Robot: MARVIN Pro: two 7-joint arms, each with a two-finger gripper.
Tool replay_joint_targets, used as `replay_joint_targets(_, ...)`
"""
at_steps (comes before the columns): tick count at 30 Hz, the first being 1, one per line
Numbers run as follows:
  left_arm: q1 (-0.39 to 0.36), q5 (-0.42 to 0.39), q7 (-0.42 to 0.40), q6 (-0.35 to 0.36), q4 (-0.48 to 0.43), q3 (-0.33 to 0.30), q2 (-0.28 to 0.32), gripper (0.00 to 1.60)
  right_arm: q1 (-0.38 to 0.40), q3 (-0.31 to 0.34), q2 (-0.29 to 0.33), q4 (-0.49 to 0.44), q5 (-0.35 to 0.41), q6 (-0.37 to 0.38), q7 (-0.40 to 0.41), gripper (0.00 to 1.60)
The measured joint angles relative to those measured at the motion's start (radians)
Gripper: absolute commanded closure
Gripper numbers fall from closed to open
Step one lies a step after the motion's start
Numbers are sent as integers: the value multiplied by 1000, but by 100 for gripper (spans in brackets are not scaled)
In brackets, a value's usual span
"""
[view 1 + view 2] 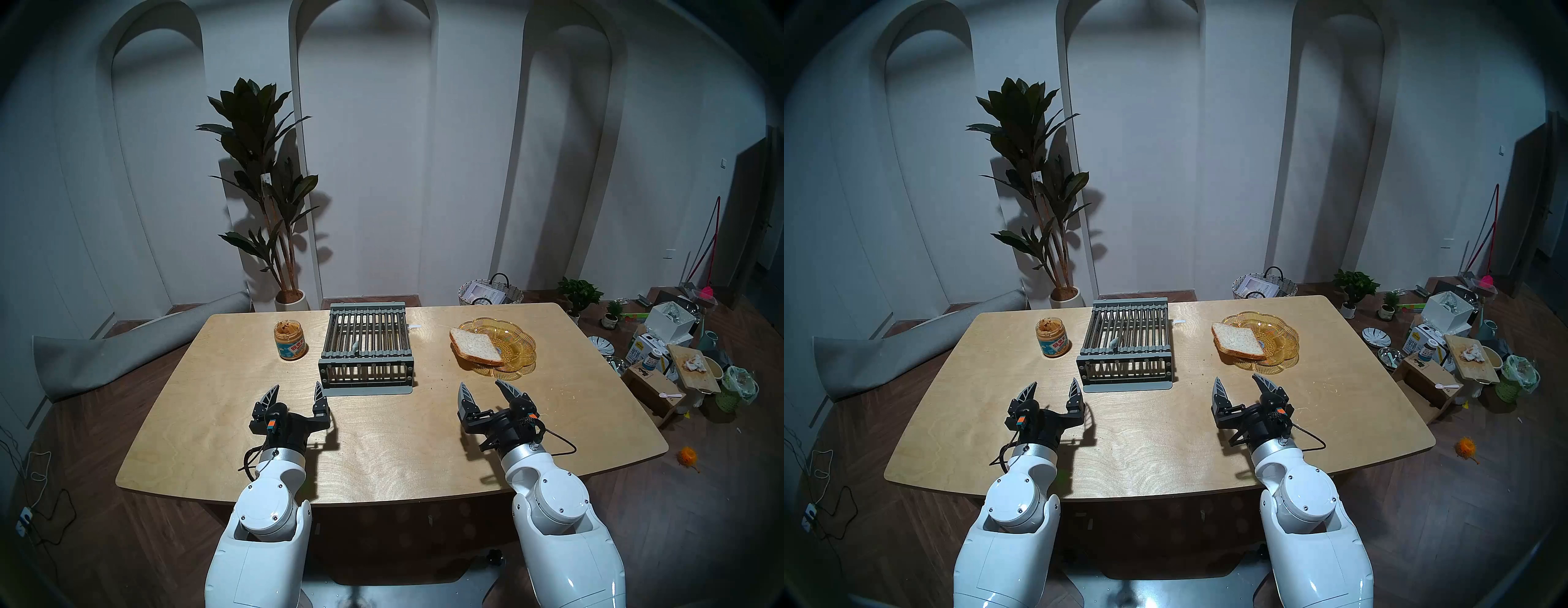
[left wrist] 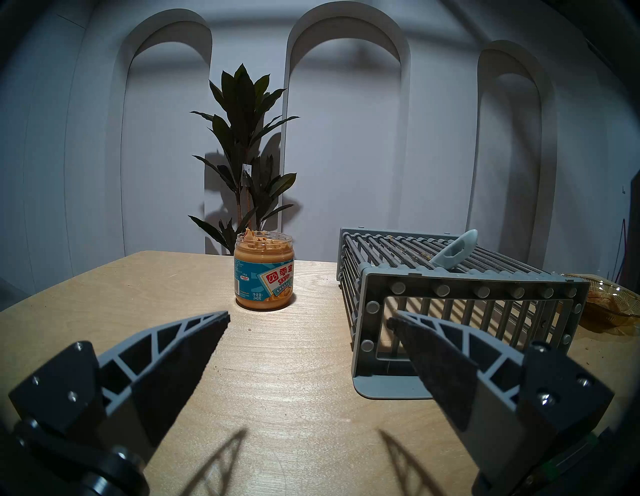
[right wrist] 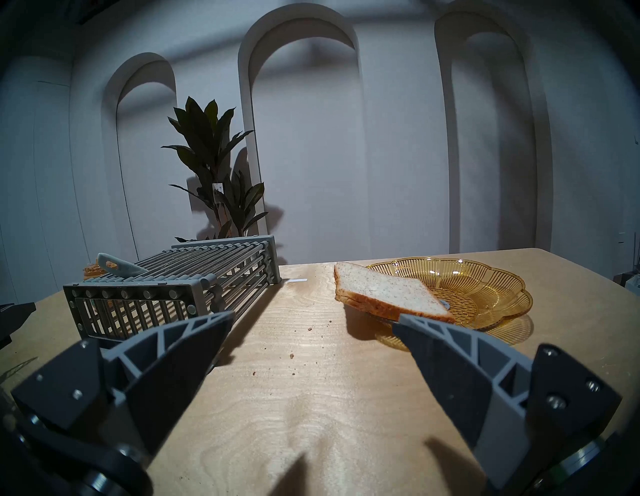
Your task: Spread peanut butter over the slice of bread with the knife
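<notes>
Resting: square speckled bread (image 1: 476,346) on scalloped amber glass plate (image 1: 515,339).

The light wooden table (image 1: 382,446) carries an open jar of peanut butter (image 1: 290,340) toward its far left, a grey barred rack (image 1: 365,349) at the middle of the far edge, and an amber scalloped glass plate (image 1: 515,346) toward the far right, with scattered crumbs (image 3: 291,354) between.

A pale wall (image 1: 466,148) with three arched recesses stands beyond a light wooden table (image 1: 382,446) on dark wood flooring (image 1: 106,530), a tall potted plant (image 1: 263,170) against it.
</notes>
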Motion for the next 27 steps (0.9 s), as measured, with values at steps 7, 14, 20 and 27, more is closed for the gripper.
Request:
replay_joint_targets(7, 11, 2, 3, -16, -13, -3, 0, 0, -1, 2, 1, -2, 17, -10, 20, 0)
replay_joint_targets(14, 57, -60, -21, -65, -97, -24, -2, 0, 6, 14, 2, -18, 52, -25, 52, 0)
replay_joint_targets(20, 84, -123, -76, -127, -144, -14, -2, 0, 31, 31, 4, -16, 79, -34, 75, 0)
replay_joint_targets(27, 78, -148, -139, -163, -147, 38, 5, 0, 83, 52, 16, 16, 108, -44, 100, 0)
